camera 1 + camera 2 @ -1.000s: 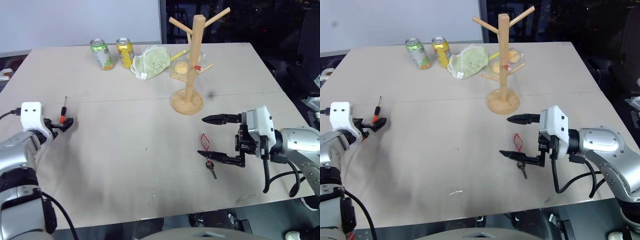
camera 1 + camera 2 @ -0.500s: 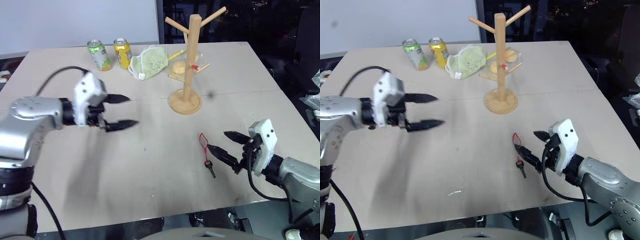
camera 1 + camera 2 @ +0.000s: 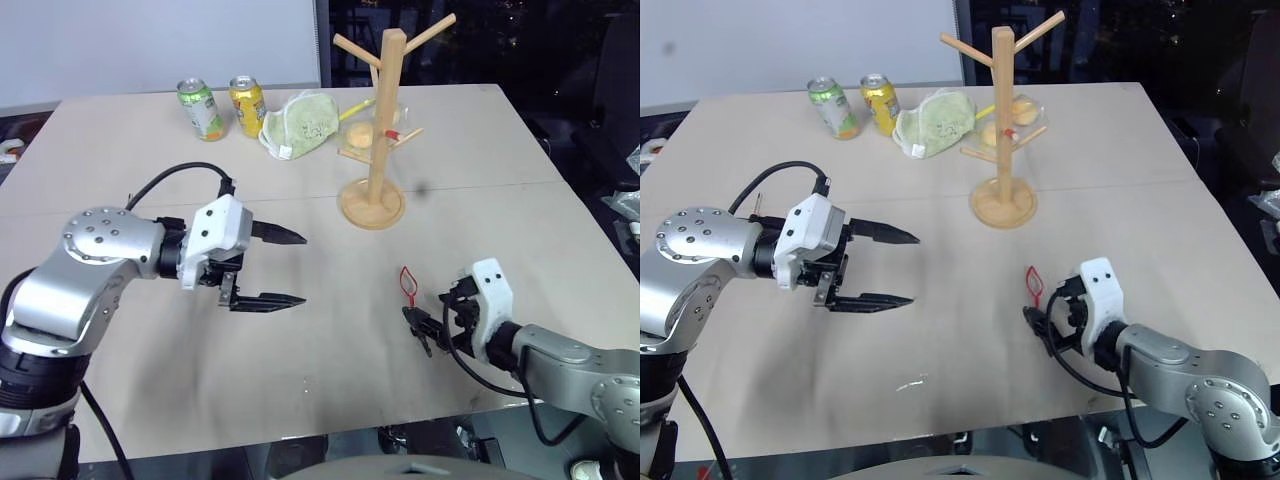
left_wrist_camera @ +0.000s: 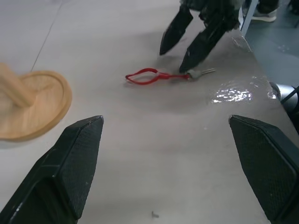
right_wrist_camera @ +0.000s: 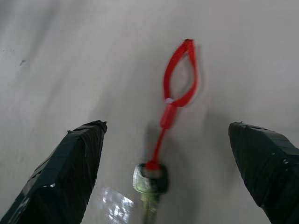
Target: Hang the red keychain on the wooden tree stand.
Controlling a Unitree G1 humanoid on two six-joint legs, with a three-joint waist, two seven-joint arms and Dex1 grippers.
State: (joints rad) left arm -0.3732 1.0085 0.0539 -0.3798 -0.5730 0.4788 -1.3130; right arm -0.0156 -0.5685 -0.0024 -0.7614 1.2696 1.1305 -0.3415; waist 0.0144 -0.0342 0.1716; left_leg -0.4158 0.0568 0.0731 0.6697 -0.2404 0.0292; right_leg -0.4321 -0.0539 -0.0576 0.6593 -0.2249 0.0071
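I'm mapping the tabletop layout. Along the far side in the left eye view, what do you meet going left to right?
Green can → yellow can → pale green cloth pouch → wooden tree stand.

Left arm bent in over the left-centre, its black two-fingered left gripper (image 3: 290, 268) pointing right, fingers spread wide. Right arm low at near right, black two-fingered right gripper (image 3: 432, 312) angled left, fingers wide apart.
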